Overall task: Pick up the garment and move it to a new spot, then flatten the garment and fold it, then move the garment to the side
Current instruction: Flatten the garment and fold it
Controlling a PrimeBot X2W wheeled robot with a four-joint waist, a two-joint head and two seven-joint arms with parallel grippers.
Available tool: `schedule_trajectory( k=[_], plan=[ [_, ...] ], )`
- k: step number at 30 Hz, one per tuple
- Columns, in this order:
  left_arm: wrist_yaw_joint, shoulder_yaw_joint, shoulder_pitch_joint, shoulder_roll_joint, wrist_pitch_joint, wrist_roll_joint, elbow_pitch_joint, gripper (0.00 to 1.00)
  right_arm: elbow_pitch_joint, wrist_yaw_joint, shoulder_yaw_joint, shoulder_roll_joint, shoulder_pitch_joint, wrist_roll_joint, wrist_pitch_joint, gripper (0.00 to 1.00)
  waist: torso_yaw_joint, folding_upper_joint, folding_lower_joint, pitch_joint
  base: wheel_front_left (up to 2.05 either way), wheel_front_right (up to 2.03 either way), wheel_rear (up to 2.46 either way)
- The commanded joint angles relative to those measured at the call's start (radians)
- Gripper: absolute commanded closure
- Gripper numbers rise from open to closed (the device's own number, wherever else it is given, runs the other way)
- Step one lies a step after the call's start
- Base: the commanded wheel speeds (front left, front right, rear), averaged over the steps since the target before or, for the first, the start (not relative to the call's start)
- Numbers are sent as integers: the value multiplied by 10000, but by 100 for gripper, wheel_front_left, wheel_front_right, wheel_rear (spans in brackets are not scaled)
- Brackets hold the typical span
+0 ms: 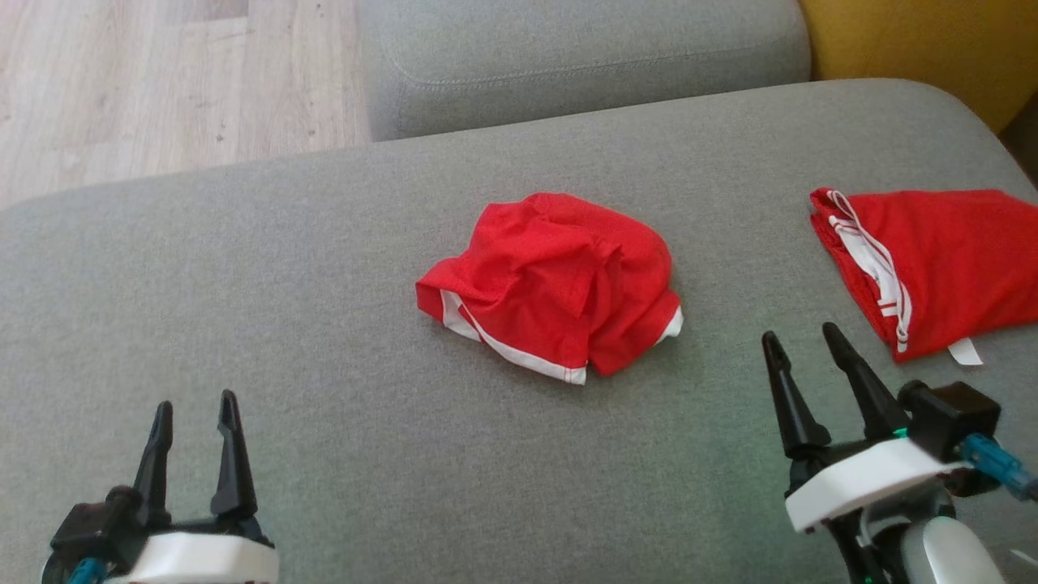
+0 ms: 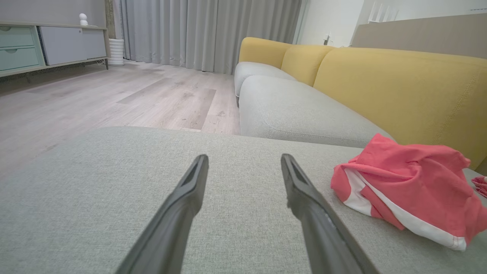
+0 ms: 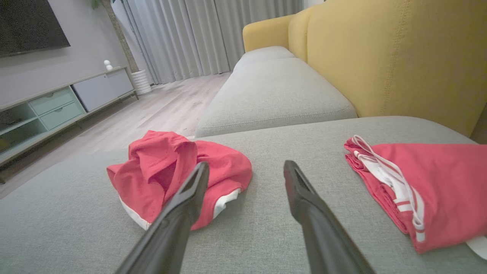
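Red garment [image 1: 551, 284] crumpled on grey cushion [image 1: 243, 284]; left arm [image 1: 195, 561] and right arm [image 1: 872, 478] low, jaws apart, empty.

Right of the crumpled red garment [image 1: 551, 284], a second red garment [image 1: 932, 259] with white trim runs off the head view's right edge. The crumpled red garment's folds hide its shape, so its kind cannot be told. Far beyond it, a white object [image 2: 83, 19] on a cabinet [image 2: 72, 43] is too small to identify.
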Motion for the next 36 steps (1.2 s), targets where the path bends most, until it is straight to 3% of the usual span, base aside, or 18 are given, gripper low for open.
schedule_trajectory(
  k=[1, 5, 10, 23, 24, 25, 26, 36],
  plan=[
    [65, 403, -344, 301, -10, -20, -359, 0, -362, -7, 243, -54, -297, 22, -37, 0, 13, -1, 0, 33, 0, 0, 0],
    [114, 376, -413, 337, 49, -3, -474, 0, -437, -7, 627, -107, -592, -39, 44, 0, 120, -1, 0, 231, 0, 0, 0],
    [113, 222, -714, 334, 110, 94, -653, 0, -189, -7, 2029, -92, -1495, 29, 209, 0, 498, -1, 0, 588, 0, 0, 0],
    [-62, -302, -1954, -12, 135, 211, -575, 0, 3951, -7, 3324, 537, -4537, 664, 603, 0, 1805, -1, 0, 1700, 0, 0, 0],
    [-67, -305, -1983, -38, 112, 200, -513, 0, 4096, -7, 3438, 547, -4663, 705, 502, 55, 1826, -1, 0, 1693, 0, 0, 0],
    [-79, -314, -2002, -55, 90, 195, -453, 0, 4191, -7, 3541, 552, -4790, 708, 336, 93, 1848, -1, 0, 1676, 0, 0, 0],
    [-89, -320, -2009, -67, 69, 190, -393, 0, 4301, -7, 3627, 556, -4880, 751, 224, 100, 1857, -1, 0, 1643, 0, 0, 0],
    [-127, -242, -1932, -104, -78, 85, -173, 0, 3707, -7, 4504, -22, -6362, 916, -309, 100, 1721, -1, 0, 1173, 0, 0, 0]
  ],
)
